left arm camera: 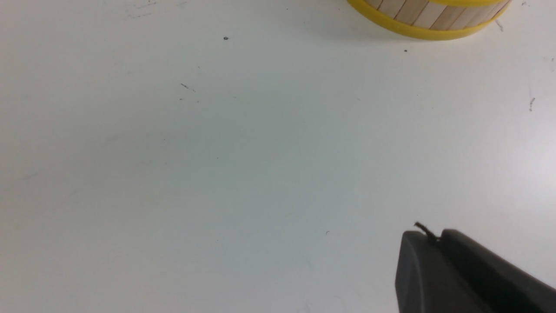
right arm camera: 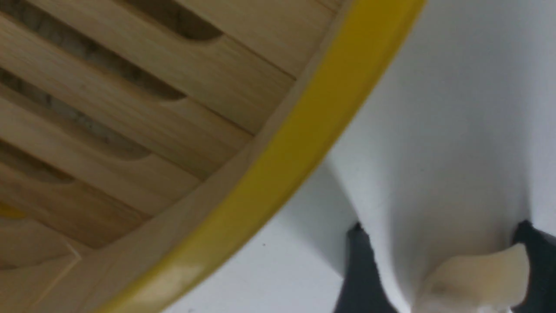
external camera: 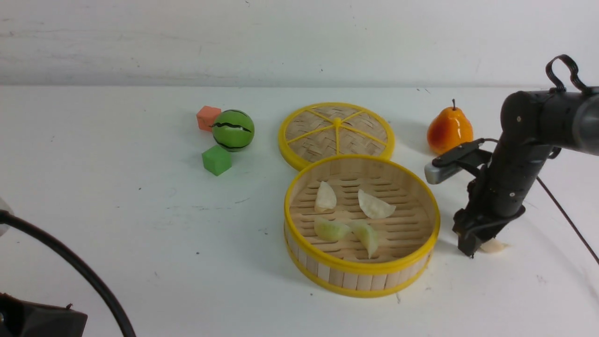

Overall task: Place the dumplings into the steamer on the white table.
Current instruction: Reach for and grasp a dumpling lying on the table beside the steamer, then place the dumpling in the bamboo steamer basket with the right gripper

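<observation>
Though half hidden behind the right gripper [external camera: 471,252], a cream dumpling [right arm camera: 473,278] seemingly lies ungripped between its parted jaws.

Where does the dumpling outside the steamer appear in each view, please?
Front: the dumpling lies right of the steamer, at the right gripper tip.
Left wrist: not in it.
Right wrist: the dumpling sits between the gripper's open fingers, just outside the steamer's rim.
Shared landmark: the steamer's yellow rim, which shows in all three views.
</observation>
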